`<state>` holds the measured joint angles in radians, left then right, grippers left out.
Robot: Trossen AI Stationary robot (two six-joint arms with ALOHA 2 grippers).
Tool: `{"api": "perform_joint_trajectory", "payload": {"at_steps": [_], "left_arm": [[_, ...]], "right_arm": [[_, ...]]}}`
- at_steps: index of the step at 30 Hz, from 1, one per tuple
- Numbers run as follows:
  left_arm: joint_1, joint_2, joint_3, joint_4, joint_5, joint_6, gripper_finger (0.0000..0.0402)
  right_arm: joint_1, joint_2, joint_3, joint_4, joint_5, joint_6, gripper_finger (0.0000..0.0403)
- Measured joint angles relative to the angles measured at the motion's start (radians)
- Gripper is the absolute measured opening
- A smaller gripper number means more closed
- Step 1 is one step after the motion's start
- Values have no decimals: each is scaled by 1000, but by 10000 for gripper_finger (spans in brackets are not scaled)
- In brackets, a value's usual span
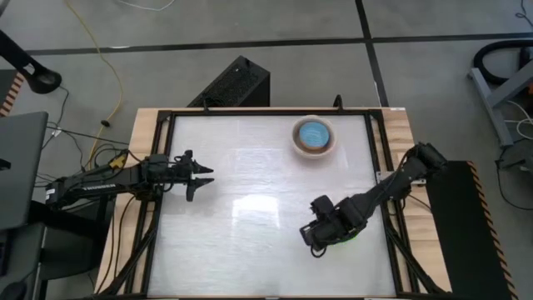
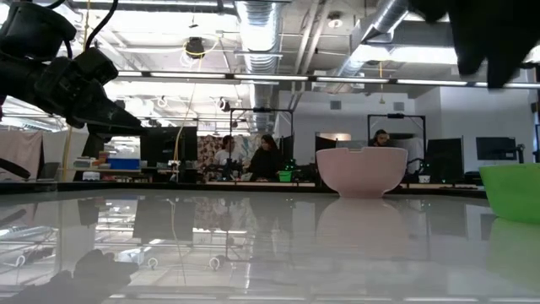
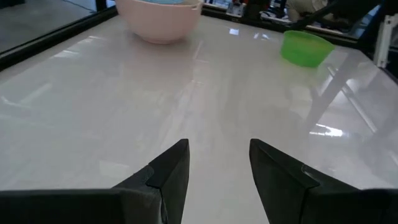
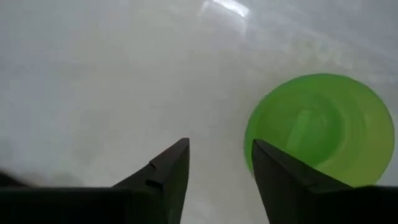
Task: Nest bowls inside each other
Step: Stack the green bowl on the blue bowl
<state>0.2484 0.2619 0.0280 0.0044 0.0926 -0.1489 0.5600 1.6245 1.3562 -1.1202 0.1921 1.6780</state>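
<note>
A pale pink bowl [image 1: 313, 137] stands upright on its base at the table's far side, right of centre, with a light blue bowl [image 1: 313, 133] nested inside it. A bright green bowl [image 4: 320, 127] stands upright on the table near the right edge, mostly hidden under my right arm in the high view [image 1: 351, 237]. My right gripper [image 4: 219, 162] hangs open above the table, pointing steeply down, its fingers just beside the green bowl's rim and clear of it. My left gripper [image 1: 200, 177] waits open at the table's left side, above the surface.
The white tabletop [image 1: 250, 208] has a black frame [image 1: 162, 192] along its edges. A black box [image 1: 233, 82] sits on the floor beyond the far edge. People sit at desks in the room behind the table [image 2: 266, 156].
</note>
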Motion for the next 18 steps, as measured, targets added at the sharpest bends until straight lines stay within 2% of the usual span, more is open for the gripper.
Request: {"api": "perform_joint_trajectory", "payload": {"at_steps": [8,18], "left_arm": [[0,0,0,-12,6,-13,158],[0,0,0,-13,-2,-15,158]], "right_arm": [[0,1,-147,100,-3,27,249],[0,1,-315,344,-7,26,243]]}}
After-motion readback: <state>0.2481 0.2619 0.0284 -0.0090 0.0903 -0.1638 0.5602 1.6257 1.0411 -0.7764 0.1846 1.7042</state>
